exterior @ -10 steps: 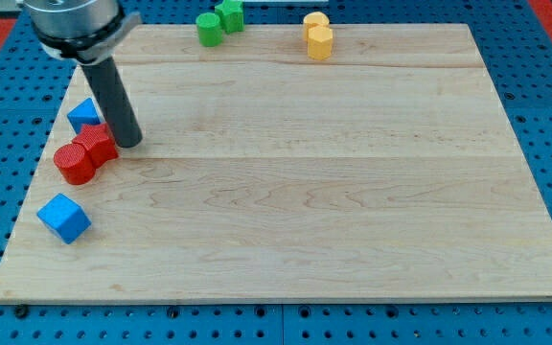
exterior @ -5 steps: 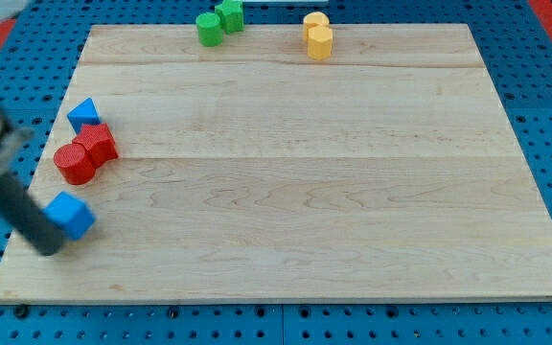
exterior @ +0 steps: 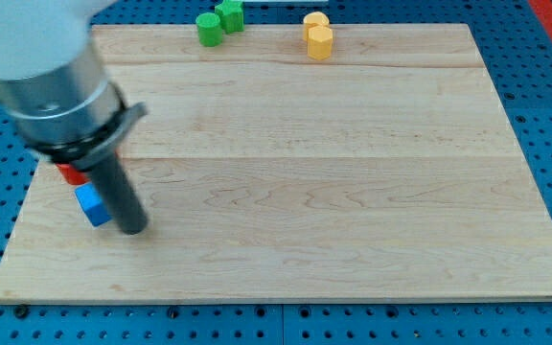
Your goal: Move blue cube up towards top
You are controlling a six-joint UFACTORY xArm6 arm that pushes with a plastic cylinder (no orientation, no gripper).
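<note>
The blue cube [exterior: 91, 204] lies near the board's left edge, low in the view, partly hidden by my rod. My tip [exterior: 134, 229] rests on the board just to the right of and slightly below the cube, touching or nearly touching it. A red block [exterior: 71, 173] peeks out just above the cube, mostly hidden by the arm. The other blue block and the second red block are hidden behind the arm.
Two green blocks [exterior: 218, 22] sit at the board's top edge, left of centre. Two yellow blocks [exterior: 318, 35] sit at the top edge near the centre. The wooden board [exterior: 353, 192] lies on a blue pegboard surface.
My tip moved from the cube's left side to its right and lower side. The blue cube has shifted slightly right and up, closer to the red blocks. The arm now covers the upper-left blocks.
</note>
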